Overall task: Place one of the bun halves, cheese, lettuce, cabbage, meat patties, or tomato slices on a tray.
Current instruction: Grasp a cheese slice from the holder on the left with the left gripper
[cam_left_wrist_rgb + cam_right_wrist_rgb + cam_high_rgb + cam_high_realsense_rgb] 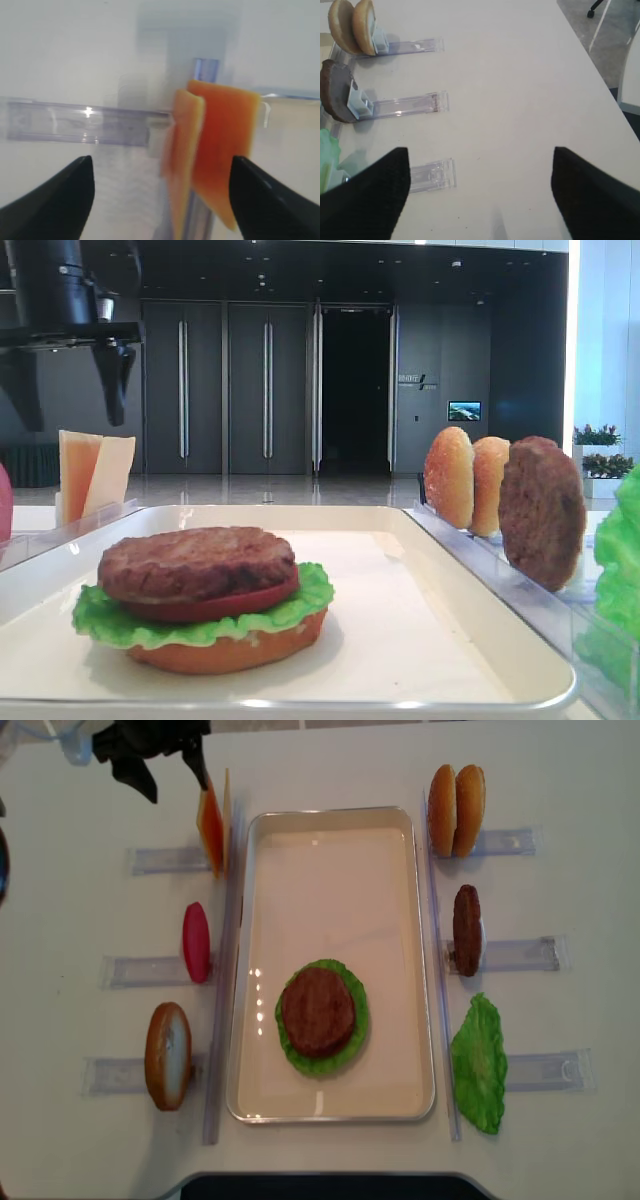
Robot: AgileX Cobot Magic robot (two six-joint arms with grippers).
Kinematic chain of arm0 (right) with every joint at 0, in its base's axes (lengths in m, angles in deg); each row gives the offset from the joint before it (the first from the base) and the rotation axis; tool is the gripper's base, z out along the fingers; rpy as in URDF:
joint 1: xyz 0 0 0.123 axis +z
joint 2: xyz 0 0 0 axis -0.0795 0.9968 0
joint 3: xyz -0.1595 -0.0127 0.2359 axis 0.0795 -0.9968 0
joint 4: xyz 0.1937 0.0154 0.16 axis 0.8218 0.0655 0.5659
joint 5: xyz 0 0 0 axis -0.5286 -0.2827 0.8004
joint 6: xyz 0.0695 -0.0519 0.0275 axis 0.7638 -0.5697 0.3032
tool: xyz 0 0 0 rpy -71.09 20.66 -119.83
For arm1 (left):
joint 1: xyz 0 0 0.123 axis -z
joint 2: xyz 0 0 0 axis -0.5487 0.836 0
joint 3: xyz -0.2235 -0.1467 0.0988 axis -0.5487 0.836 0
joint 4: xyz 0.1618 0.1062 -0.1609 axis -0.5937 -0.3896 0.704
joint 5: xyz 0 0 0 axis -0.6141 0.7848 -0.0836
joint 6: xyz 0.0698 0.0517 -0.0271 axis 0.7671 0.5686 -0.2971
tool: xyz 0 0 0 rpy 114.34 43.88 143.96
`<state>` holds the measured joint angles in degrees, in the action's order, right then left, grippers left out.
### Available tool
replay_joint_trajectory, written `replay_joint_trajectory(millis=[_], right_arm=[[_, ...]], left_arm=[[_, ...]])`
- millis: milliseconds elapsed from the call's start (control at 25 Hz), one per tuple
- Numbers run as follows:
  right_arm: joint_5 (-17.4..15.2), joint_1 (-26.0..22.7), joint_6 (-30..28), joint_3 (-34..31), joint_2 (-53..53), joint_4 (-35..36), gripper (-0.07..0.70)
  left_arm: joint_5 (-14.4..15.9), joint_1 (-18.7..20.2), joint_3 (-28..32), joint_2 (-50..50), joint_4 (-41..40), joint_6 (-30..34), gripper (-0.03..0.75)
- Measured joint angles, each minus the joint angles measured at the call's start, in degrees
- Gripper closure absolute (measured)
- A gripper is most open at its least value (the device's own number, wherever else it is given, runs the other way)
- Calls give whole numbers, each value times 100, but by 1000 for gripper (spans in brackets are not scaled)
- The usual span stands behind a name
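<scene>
Two cheese (222, 140) slices stand on edge in a clear rack, near the wide-apart fingers of my open left gripper (162, 200), which touches neither. From above, that gripper (172, 775) hangs just behind and left of the cheese (212, 825). The cream tray (330, 850) holds a stack of bun half, lettuce (120, 625), tomato slice and meat patty (195, 562). My right gripper (480, 195) is open over bare table, with two bun halves (355, 25), a patty (335, 90) and lettuce (326, 150) at its left.
Left of the tray, clear racks (135, 970) hold a red tomato slice (196, 942) and a bun half (167, 1055). On the right stand two buns (456, 810) and a patty (466, 930), with a lettuce leaf (480, 1065) standing nearer.
</scene>
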<state>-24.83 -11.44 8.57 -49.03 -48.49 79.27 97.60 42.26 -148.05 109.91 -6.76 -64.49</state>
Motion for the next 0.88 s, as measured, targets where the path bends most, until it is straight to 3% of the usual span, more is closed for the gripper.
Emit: replay_joint_trajectory(millis=[240,880], right_arm=[[0,0,0,0,0,0,57],[0,0,0,0,0,0,66]], left_arm=[[7,491,-140,0,0,-332,73],[39,505,-449,112,212,-387,73]])
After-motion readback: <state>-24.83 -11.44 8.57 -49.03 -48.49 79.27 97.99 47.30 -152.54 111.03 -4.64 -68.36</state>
